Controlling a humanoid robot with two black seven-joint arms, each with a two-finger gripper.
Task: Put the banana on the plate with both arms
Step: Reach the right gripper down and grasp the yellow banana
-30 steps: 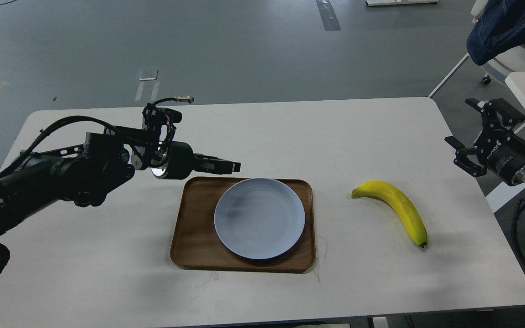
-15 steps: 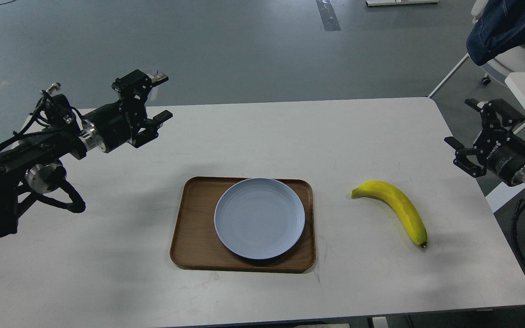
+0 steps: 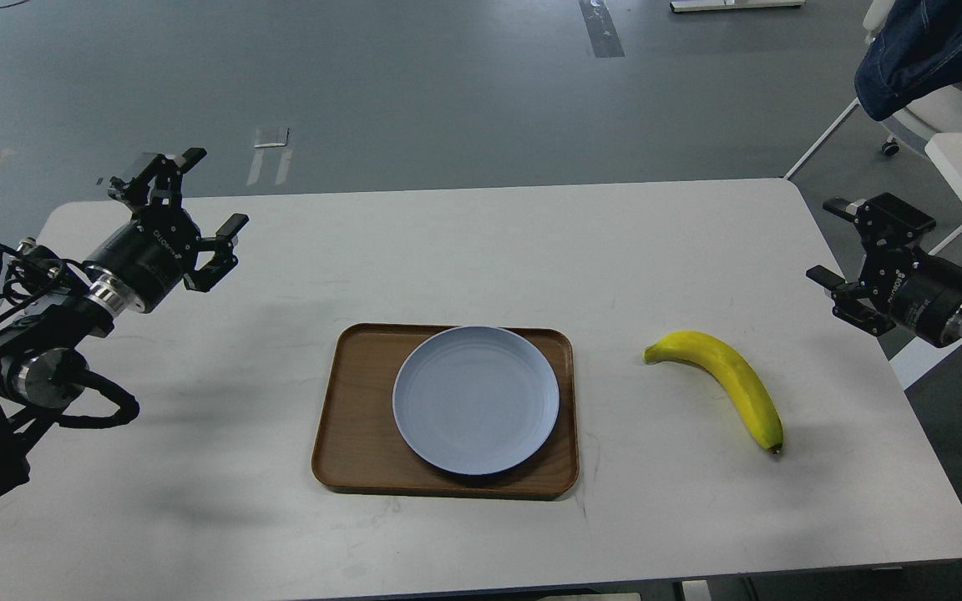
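Head view of a white rectangular tabletop (image 3: 481,250) at the outset of a two-arm placement. A curved bright yellow banana (image 3: 727,380) with a greenish stem and dark tip lies flat on the right half of the tabletop, stem toward the centre, untouched and well apart from its goal. That goal, a round shallow pale blue-grey plate (image 3: 475,401), sits empty inside a rectangular brown wood-grain tray (image 3: 356,417) near the middle, which presumably keeps the plate from sliding when the fruit is set down.

The black left tool (image 3: 189,204) hangs above the far left corner with its two fingers spread and nothing between them, well away from both plate and fruit. The black right tool (image 3: 844,250) is poised at the right edge of the tabletop, fingers likewise spread and empty, near the banana but not over it; being the closer of the two, it appears best placed to make the pickup. The wide spread suits a grasp across the banana's thick middle.

Judged stage: approach, with no grasp yet made.
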